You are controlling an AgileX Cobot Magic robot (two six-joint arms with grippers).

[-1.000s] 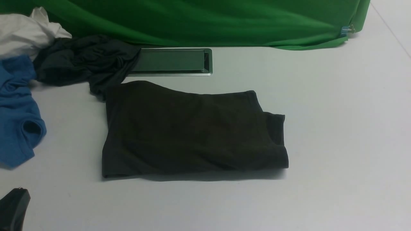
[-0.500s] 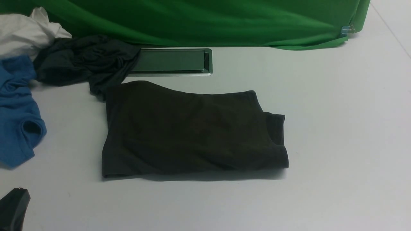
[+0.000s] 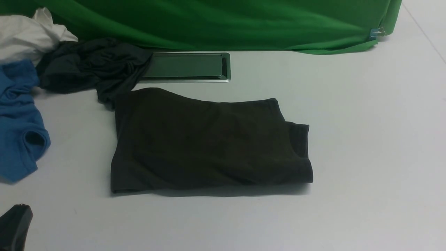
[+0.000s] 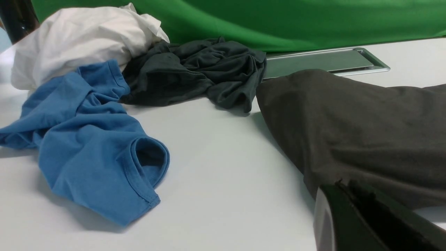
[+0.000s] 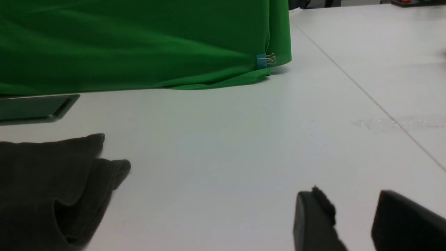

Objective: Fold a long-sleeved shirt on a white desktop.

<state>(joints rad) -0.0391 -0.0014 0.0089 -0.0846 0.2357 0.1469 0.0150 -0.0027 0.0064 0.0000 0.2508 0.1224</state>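
The long-sleeved shirt (image 3: 209,143) lies folded into a dark olive-black rectangle in the middle of the white desktop (image 3: 366,139), with a narrower layer sticking out at its right end. My left gripper (image 3: 15,223) sits low at the near left corner, apart from the shirt. In the left wrist view it (image 4: 343,188) is shut with nothing between its jaws, and the shirt (image 4: 366,129) lies just beyond its tip. My right gripper (image 5: 352,202) is out of the front view. It stands open over bare desktop, to the right of the shirt's edge (image 5: 45,181).
A blue garment (image 3: 17,129), a dark teal-grey garment (image 3: 90,66) and a white garment (image 3: 24,35) are piled at the far left. A grey metal-framed cable hatch (image 3: 184,66) lies behind the shirt. A green cloth backdrop (image 3: 226,24) closes off the back.
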